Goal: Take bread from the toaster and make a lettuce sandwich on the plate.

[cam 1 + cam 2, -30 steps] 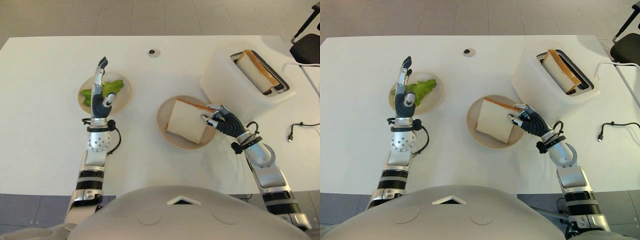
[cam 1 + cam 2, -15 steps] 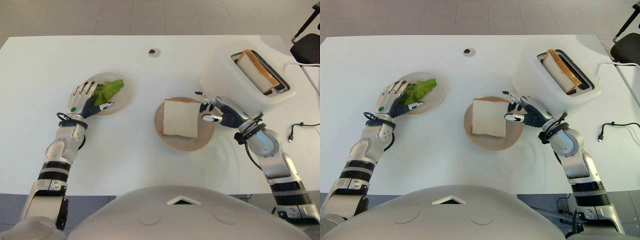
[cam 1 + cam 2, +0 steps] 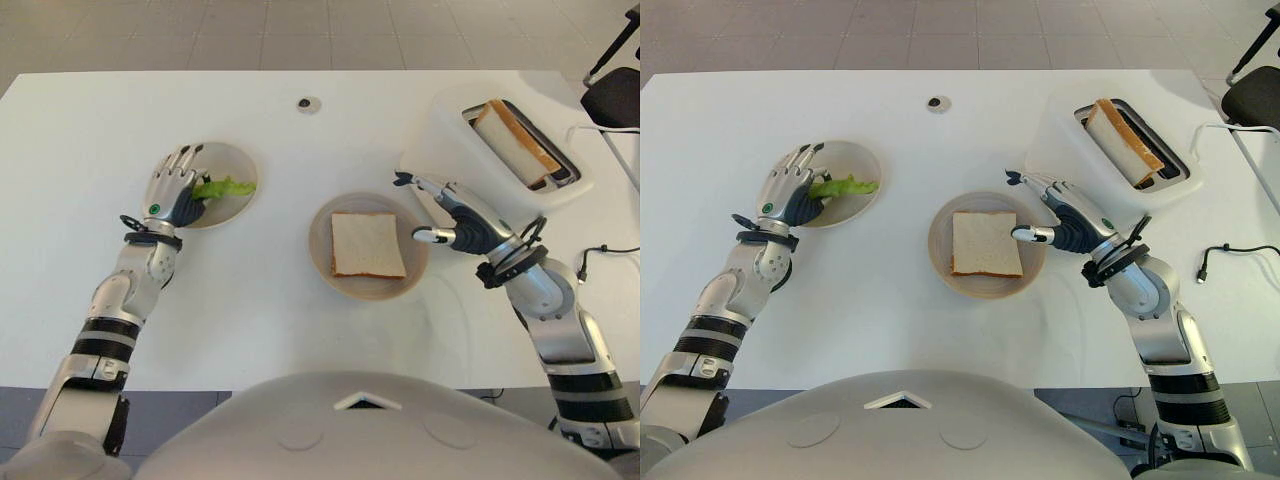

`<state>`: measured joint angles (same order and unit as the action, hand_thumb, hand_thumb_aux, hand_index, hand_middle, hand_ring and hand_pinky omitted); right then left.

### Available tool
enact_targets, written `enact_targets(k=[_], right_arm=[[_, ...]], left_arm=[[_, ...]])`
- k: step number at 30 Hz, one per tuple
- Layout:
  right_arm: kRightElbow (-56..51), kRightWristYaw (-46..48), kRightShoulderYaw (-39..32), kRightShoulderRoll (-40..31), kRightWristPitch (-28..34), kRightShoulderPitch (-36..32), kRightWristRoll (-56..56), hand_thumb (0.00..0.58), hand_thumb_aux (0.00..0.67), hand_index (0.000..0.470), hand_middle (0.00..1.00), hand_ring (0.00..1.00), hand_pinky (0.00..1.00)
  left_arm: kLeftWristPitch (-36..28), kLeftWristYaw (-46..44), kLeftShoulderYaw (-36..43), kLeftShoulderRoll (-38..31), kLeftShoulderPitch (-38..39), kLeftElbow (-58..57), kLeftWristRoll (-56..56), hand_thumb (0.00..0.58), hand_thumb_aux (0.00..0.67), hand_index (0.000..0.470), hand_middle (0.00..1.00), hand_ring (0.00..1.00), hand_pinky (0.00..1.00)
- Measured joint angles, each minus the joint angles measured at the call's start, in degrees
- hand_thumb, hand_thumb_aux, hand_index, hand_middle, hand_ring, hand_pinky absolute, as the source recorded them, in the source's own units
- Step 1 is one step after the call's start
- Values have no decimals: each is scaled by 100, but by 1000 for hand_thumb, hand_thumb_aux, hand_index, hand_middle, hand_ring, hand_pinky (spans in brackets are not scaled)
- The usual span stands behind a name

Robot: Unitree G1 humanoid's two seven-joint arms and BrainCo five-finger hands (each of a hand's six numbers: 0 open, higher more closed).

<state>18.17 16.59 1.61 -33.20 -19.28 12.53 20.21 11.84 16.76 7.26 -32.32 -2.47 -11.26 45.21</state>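
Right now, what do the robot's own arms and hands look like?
Both arms are silver-grey, rounded segments with black bands further up. A black cable loops around each wrist. The left hand and the right hand have silver backs, dark palms and silver fingers with dark tips. The back of the left hand carries a small green dot.

Bare table [image 3: 285,140] lies between the lettuce dish [image 3: 238,162] and the centre plate [image 3: 319,242]; the toaster [image 3: 445,145] (tall, white) blocks the right side.
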Motion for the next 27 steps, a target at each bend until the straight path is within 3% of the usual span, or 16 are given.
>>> enact_targets(k=[6, 10, 13, 19, 20, 21, 27], right_arm=[[88, -55, 175, 56, -9, 37, -215, 0, 0, 0, 145, 145, 145], [133, -61, 372, 60, -13, 61, -364, 0, 0, 0, 149, 149, 149], [208, -59, 547, 60, -36, 52, -467, 0, 0, 0, 149, 149, 149], [247, -73, 809, 60, -34, 67, -670, 0, 0, 0, 153, 153, 153], [249, -77, 809, 67, -37, 75, -670, 0, 0, 0, 153, 153, 153], [251, -79, 809, 75, -39, 76, -670, 0, 0, 0, 153, 153, 153], [316, -81, 1028, 78, 20, 79, -671, 0, 0, 0, 149, 149, 149]], left_arm=[[372, -373, 247, 718, 90, 849, -867, 580, 670, 470, 0, 0, 0], [614, -648, 867, 1269, 91, 912, -1037, 580, 670, 470, 0, 0, 0], [867, -671, 1662, 1943, -33, 378, -863, 580, 670, 470, 0, 0, 0], [1046, -74, 2360, 2605, -356, -693, -364, 580, 670, 470, 0, 0, 0], [1056, -21, 2436, 2661, -372, -707, -309, 571, 589, 413, 0, 0, 0], [1072, 12, 2500, 2678, -375, -710, -263, 0, 0, 0, 0, 0, 0], [1022, -383, 2670, 2272, -267, -446, -80, 0, 0, 0, 0, 0, 0]])
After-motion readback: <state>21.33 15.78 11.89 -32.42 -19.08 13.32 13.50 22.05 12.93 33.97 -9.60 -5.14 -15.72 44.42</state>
